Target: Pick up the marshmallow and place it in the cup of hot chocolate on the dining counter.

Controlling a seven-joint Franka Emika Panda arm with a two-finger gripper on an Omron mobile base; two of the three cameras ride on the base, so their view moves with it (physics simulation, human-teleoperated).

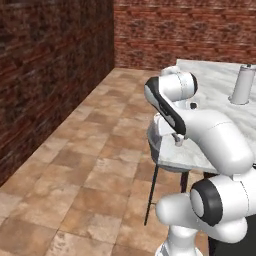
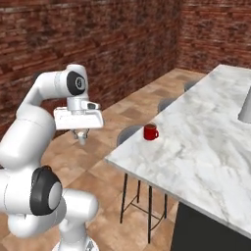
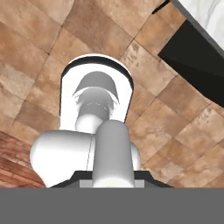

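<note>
My gripper [image 2: 82, 140] hangs over the tiled floor, left of the dining counter [image 2: 206, 147] and well short of its corner. The jaws are shut on the marshmallow [image 3: 111, 148], a small white cylinder that rises between the dark fingertips in the hand view. From the right base view the marshmallow [image 2: 82, 138] is a pale stub under the hand. The cup of hot chocolate [image 2: 150, 132], a small red mug, stands near the counter's left edge, to the right of my gripper and about level with it. In the left base view my gripper [image 1: 177, 141] hangs by the counter [image 1: 215, 85], and my arm hides the mug.
A tall grey conical canister [image 1: 243, 85] stands far back on the counter. Round stools [image 2: 128, 133] on thin dark legs stand along the counter's left side, below the mug. Brick walls close the room at left and back. Open tiled floor [image 1: 90, 150] lies to the left.
</note>
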